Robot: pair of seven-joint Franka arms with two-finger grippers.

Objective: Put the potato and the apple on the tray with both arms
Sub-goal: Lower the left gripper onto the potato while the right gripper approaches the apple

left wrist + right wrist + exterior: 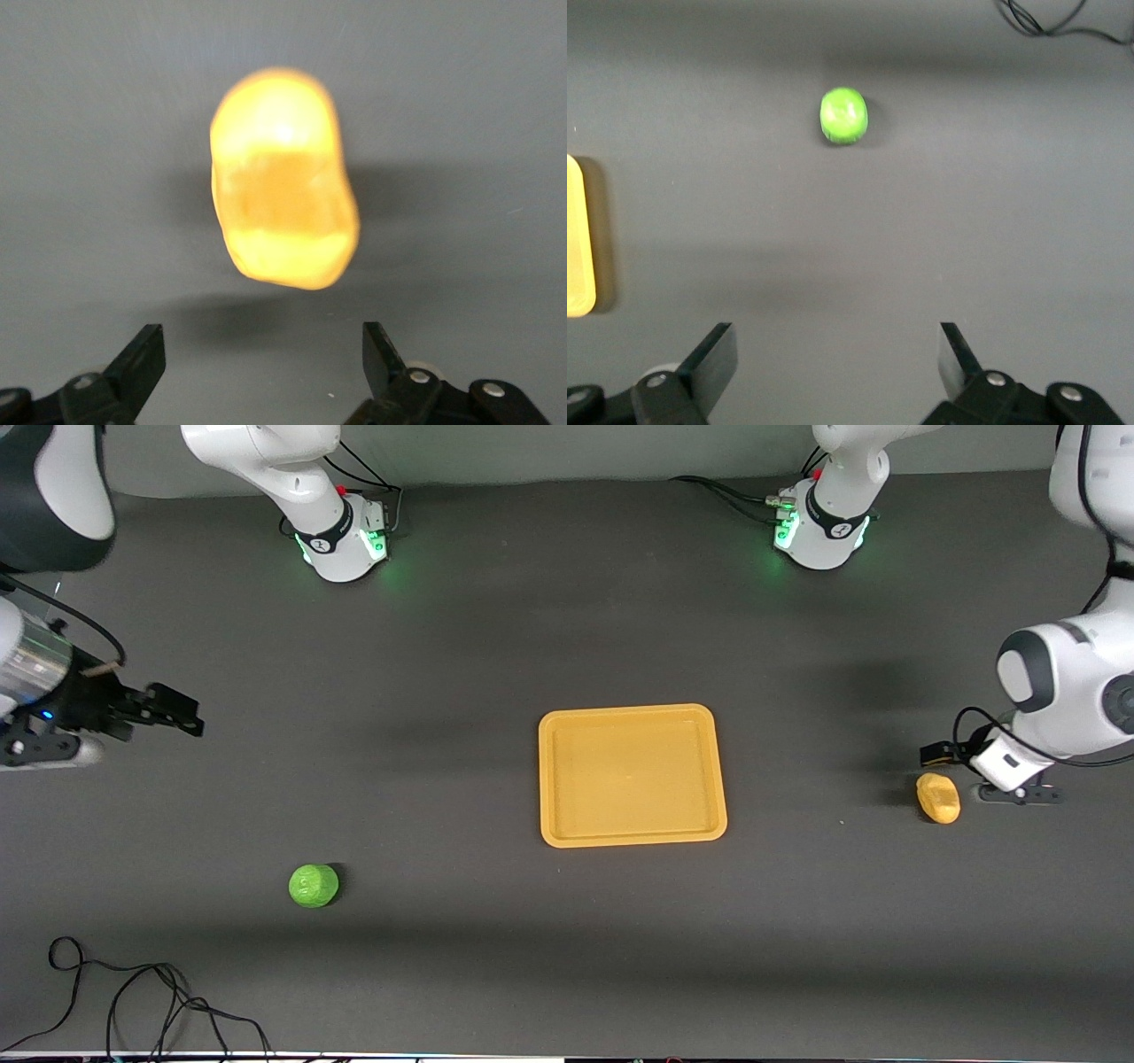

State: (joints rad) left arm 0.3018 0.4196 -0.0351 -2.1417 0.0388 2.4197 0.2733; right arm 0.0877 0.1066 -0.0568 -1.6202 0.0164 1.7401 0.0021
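The yellow-orange tray (pixel 632 775) lies flat and bare at the table's middle. The green apple (pixel 314 886) sits on the table nearer the front camera, toward the right arm's end. The yellow-orange potato (pixel 938 798) lies at the left arm's end. My left gripper (pixel 1019 795) hangs low right beside the potato, open and empty. In the left wrist view the potato (pixel 283 181) fills the space just ahead of the open left gripper (pixel 263 354). My right gripper (pixel 182 719) is open and empty over bare table at the right arm's end. Its wrist view shows the apple (pixel 843 115) well ahead of the right gripper (pixel 835 354).
Loose black cables (pixel 133 1001) lie by the front edge at the right arm's end, also in the right wrist view (pixel 1045 22). The tray's edge (pixel 578 239) shows in the right wrist view. The arm bases (pixel 345 540) (pixel 819 527) stand along the back.
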